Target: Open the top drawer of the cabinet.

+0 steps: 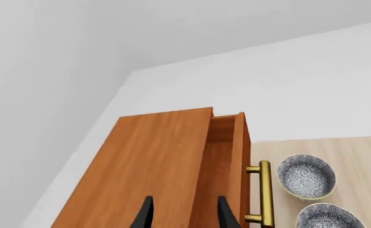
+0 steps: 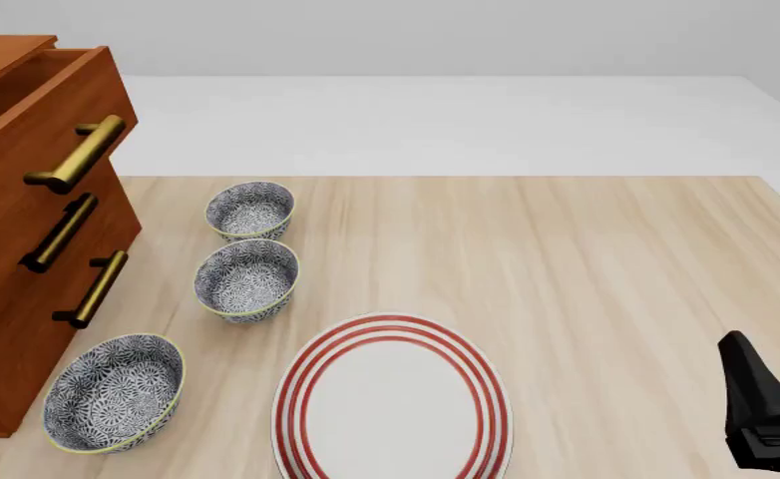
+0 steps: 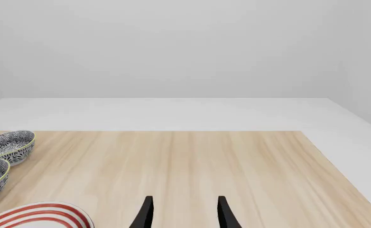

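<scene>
Cabinet (image 2: 18, 299) first: it stands at the left edge of the worktop (image 2: 603, 279), reddish-brown, with three brass-handled drawers. Its top drawer (image 2: 44, 110) juts forward of the two below, and from above the left wrist view shows a gap behind its front panel, so I judge the opening largely done; what is left is at most a further pull. The brass handle (image 2: 78, 155) has nothing on it. The worktop is pale wood with white floor beyond its far edge and plain grey walls. A red-ringed plate (image 2: 393, 409) sits at the near edge, with three patterned bowls (image 2: 246, 277) just beside the cabinet. The left pincer (image 1: 183, 213) hovers over the cabinet top, parted and empty; the right pincer (image 3: 183, 213) is near the near right corner, parted, holding nothing
</scene>
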Robot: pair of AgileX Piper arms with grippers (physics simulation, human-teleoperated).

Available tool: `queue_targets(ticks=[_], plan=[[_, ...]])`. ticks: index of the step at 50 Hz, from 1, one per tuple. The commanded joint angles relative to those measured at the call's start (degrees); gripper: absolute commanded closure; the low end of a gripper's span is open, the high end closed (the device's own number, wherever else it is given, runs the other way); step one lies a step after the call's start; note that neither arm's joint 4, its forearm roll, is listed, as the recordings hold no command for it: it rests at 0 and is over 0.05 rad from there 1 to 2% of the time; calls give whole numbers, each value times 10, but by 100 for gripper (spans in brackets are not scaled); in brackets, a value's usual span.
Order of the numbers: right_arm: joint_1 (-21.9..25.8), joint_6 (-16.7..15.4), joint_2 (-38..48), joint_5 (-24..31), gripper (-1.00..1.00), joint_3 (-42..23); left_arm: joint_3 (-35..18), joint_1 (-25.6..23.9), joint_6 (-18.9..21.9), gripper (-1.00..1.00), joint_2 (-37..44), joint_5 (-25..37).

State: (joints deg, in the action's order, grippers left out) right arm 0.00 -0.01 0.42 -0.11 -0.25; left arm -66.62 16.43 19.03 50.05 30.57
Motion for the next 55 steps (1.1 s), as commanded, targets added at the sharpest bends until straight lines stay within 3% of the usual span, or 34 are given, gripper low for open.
queue_targets(ticks=[1,16,55], plan=[[0,0,0,0,-100,0,-20,-10,-31,-100,27,45],[0,0,0,0,-100,0,-42,-10,-60,-100,72,60],[0,0,0,0,-100,0,-1,-45,-74,-100,116,52]])
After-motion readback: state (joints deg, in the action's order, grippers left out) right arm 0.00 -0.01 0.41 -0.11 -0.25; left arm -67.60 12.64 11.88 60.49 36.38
